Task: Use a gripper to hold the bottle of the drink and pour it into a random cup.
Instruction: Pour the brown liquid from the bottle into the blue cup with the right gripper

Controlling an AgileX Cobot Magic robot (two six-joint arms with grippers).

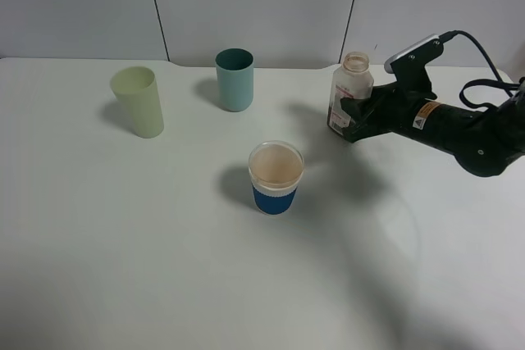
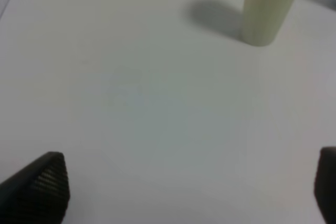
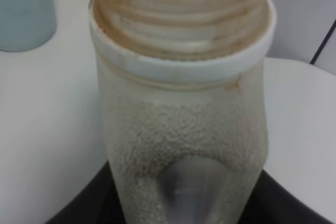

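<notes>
At the right rear of the bench [image 1: 148,268]: right pincer [image 1: 353,116] clamping the upright, uncapped drink bottle [image 1: 351,79]; blue-banded cup [image 1: 276,176] sitting nearby at centre; left pincer [image 2: 184,187] hanging spread wide, empty.

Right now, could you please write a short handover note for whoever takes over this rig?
Left gripper: open, empty, over the table near the yellow-green tumbler.
Right gripper: shut on the bottle, which is upright and uncapped at the right rear.
Cup: mid-table, apart from the bottle, with tan liquid already in it.
Done: grasp.
To do: probably bring the bottle over the cup and tilt it to pour.
</notes>
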